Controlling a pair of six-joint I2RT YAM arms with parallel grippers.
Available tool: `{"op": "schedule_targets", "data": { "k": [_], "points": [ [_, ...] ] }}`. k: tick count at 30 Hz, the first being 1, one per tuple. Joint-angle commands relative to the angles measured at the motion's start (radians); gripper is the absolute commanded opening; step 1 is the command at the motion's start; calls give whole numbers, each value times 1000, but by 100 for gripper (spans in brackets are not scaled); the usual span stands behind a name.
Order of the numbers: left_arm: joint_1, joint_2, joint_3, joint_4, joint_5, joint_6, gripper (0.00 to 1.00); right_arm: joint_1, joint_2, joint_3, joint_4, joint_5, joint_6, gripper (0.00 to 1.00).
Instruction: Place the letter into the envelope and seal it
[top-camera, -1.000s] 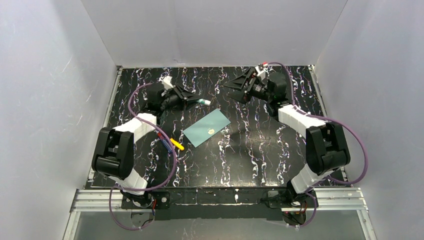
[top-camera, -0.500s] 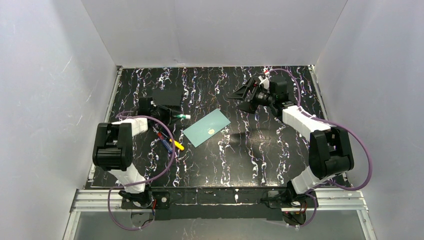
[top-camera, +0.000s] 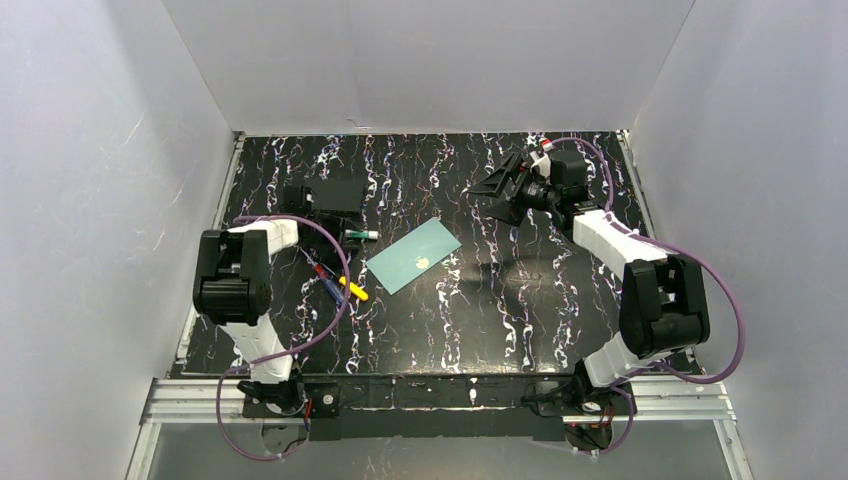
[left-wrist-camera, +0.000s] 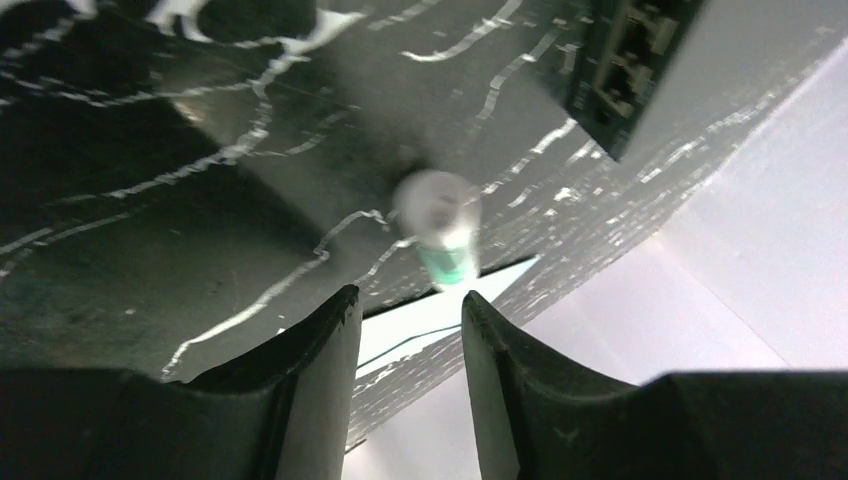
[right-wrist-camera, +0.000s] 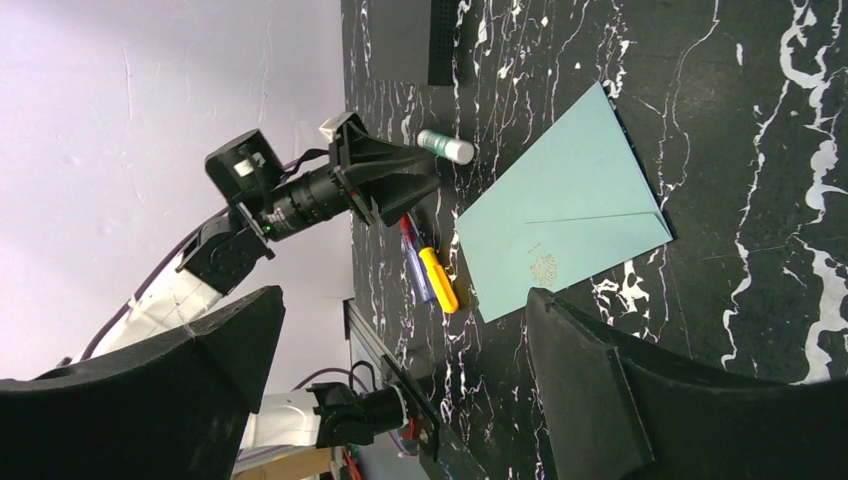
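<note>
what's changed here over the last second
The left gripper pulled back toward the left edge, carrying the glue stick with it, then set it down and let go. The stick now lies just ahead of the parted jaws. The right gripper drifted slightly to the right, wide open throughout. The teal envelope and the screwdrivers stayed put.

Counter (top-camera: 500, 300) black with white marbled veins. Envelope (top-camera: 405, 258) teal, small gold emblem (top-camera: 421, 263). Glue stick (top-camera: 360, 235) white and green. Screwdrivers (top-camera: 332, 286) red-and-blue, yellow. Cables (top-camera: 330, 335) purple. Arms (top-camera: 600, 235) black and white. Walls (top-camera: 430, 60) plain white.
</note>
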Motion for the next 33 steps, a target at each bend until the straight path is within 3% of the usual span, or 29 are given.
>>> {"op": "schedule_targets", "data": {
  "k": [1, 7, 12, 14, 15, 16, 17, 21, 28, 33],
  "points": [
    [2, 26, 33, -121, -17, -22, 40, -10, -54, 28, 43, -28, 9, 99],
    [2, -18, 102, -182, -33, 29, 44, -11, -95, 29, 9, -30, 2, 99],
    [-2, -141, 201, -288, -26, 206, 52, -12, -136, 62, -177, 18, -113, 99],
    [-6, -201, 235, -357, -19, 291, 64, -12, -162, 73, -243, 60, -152, 99],
    [-8, -234, 248, -392, -12, 331, 76, -12, -180, 79, -273, 87, -171, 99],
    [-8, -283, 258, -429, -11, 366, 94, -12, -197, 84, -306, 112, -190, 99],
    [-7, -321, 266, -465, -13, 403, 98, -11, -216, 89, -334, 136, -208, 99],
    [-9, -484, 275, -600, -53, 571, 98, -12, -301, 129, -457, 250, -290, 99],
    [-20, -798, 247, -816, -179, 724, 98, -10, -468, 208, -686, 448, -450, 99],
    [-22, -1020, 296, -929, -327, 811, 98, -10, -583, 281, -811, 746, -576, 99]
  ]
}}
